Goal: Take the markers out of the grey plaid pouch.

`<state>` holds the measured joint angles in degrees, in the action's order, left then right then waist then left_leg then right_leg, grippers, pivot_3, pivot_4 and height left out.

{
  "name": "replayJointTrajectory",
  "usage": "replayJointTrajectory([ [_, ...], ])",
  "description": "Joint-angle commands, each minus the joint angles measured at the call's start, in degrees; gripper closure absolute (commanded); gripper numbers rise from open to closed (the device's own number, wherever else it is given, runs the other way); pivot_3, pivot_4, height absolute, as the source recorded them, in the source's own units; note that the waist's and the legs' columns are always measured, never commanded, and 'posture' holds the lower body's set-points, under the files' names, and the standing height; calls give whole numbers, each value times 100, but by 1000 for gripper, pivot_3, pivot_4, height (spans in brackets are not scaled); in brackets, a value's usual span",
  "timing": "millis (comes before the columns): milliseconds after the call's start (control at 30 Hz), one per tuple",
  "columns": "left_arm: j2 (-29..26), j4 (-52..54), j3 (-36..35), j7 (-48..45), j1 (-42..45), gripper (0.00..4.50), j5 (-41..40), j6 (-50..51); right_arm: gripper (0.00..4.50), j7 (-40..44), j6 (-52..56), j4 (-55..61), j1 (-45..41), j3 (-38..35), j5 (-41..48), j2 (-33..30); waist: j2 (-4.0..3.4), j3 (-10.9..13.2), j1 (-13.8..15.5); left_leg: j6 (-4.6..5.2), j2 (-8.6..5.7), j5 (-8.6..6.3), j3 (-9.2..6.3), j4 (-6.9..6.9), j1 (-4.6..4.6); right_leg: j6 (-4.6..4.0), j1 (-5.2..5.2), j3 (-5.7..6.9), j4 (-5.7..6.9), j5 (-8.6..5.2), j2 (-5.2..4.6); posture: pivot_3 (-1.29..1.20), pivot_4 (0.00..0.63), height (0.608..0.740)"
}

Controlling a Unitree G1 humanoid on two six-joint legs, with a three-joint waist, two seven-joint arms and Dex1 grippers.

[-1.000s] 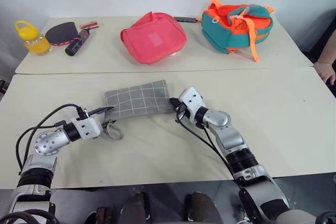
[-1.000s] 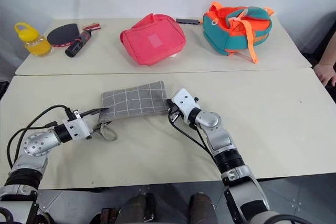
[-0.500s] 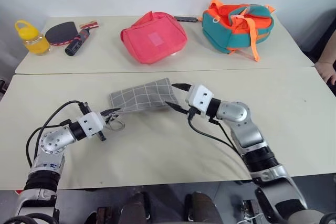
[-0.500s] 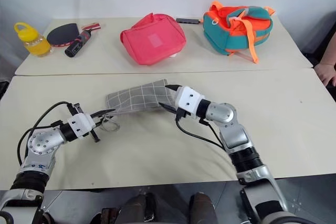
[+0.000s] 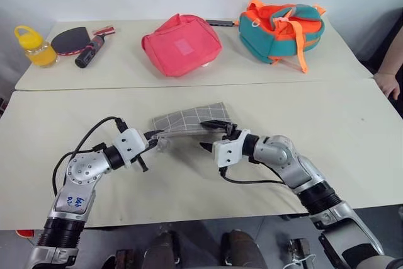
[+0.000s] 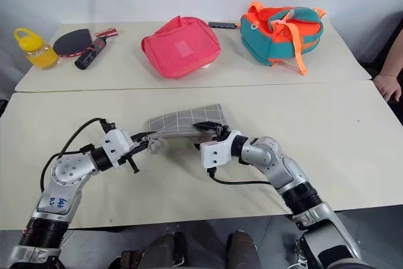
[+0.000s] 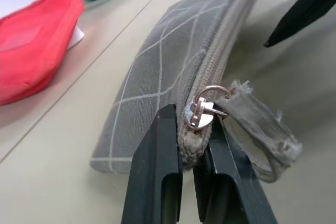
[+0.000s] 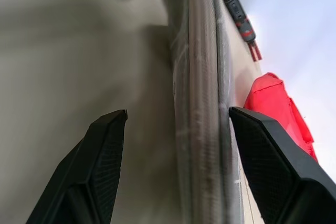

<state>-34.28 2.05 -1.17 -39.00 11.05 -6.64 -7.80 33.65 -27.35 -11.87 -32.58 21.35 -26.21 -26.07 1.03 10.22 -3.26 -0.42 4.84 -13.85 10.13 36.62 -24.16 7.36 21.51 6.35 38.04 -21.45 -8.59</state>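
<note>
Left claw pinching the pouch end; right claw spread, should straddle it squarely before closing.

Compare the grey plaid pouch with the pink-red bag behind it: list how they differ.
The grey plaid pouch is flat, slim and gridded with white lines; the pink-red bag is plain, bulkier and puffed up. The pouch is pinched at one end by the shut left gripper, with the open right gripper at its other end; the bag lies untouched. Both are fabric and look closed.

left hand | clamped on grey plaid pouch corner | zipper closed
</note>
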Motion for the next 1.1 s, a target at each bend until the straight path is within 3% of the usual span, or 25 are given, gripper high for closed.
replayJointTrajectory([
  [33,14,545,-54,-27,-147,4492,-172,205,1656,-309,-108,-57,-265,-134,-26,20,0,0,-3,0,0,0,1,0,0,0,0,-2,0,0,0,0,150,740],
  [267,120,769,-316,-42,-284,4492,-587,603,3944,-365,-28,-96,-347,-218,248,70,0,0,12,0,1,0,0,0,0,0,0,-2,-1,0,0,0,150,740],
  [333,156,788,-390,-161,-289,3778,-842,627,4500,-324,51,-131,-319,-320,511,117,0,0,9,0,1,0,0,0,0,-1,-1,-3,-1,0,-1,0,150,740],
  [533,167,717,-555,-27,-211,1970,-584,-38,4500,233,-214,-275,-269,-556,1584,-16,0,0,8,1,0,0,-1,0,0,-1,-2,-3,-2,0,0,0,150,740],
  [700,190,609,-561,-64,-213,1970,-549,-414,4500,1040,-311,-500,-297,-629,2345,-227,0,0,6,2,0,-1,-1,1,1,-1,-4,-2,-4,0,0,0,150,740],
  [1100,213,682,-510,-214,-400,1970,-652,-559,4500,1519,-273,-555,-312,-768,2778,-213,0,0,11,2,1,-1,-1,2,1,-1,-3,-2,-3,0,0,0,150,740],
])
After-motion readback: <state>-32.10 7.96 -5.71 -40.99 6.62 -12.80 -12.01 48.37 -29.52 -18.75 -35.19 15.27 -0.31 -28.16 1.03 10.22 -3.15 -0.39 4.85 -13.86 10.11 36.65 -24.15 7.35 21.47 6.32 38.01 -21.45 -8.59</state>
